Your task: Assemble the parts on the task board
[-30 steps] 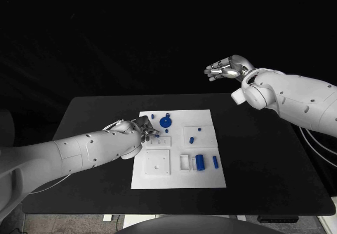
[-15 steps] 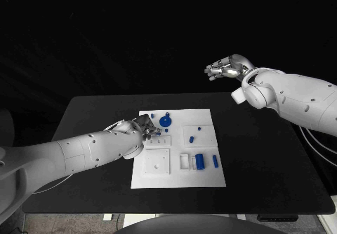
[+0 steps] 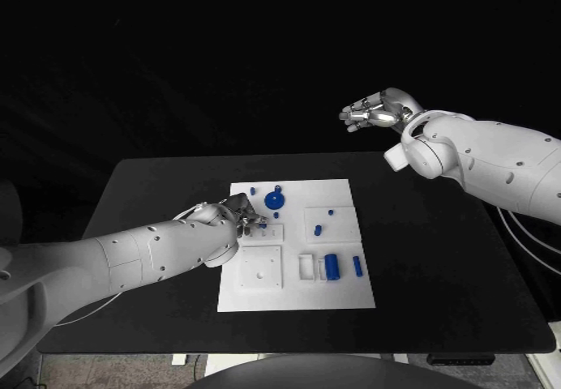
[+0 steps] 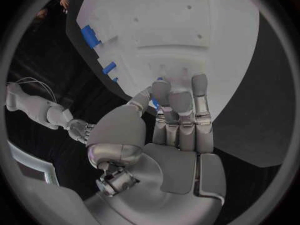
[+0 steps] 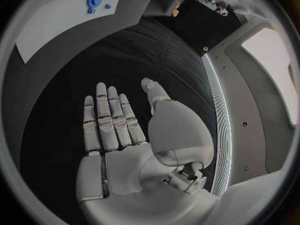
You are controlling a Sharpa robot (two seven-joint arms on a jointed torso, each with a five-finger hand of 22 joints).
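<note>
The white task board [image 3: 298, 288] lies mid-table. My left hand [image 3: 240, 219] hovers over its left edge beside a small holed plate [image 3: 269, 234]. In the left wrist view this hand [image 4: 169, 130] pinches a small blue part [image 4: 154, 103] between thumb and finger, just over the board [image 4: 187, 30]. A round blue part [image 3: 275, 200] sits at the board's far end. More blue parts [image 3: 332, 267] lie on the near right. My right hand [image 3: 376, 113] is raised high beyond the table's far right corner; its fingers [image 5: 109, 120] are straight and hold nothing.
Other small blue pieces lie on the board [image 3: 319, 232], [image 3: 331, 214], [image 3: 357, 267]. A square white plate [image 3: 261, 269] sits on the near left of the board. The black table [image 3: 444, 267] stretches out on the board's right side.
My left hand has shifted very slightly over the board's left edge. The right hand has stayed where it was.
</note>
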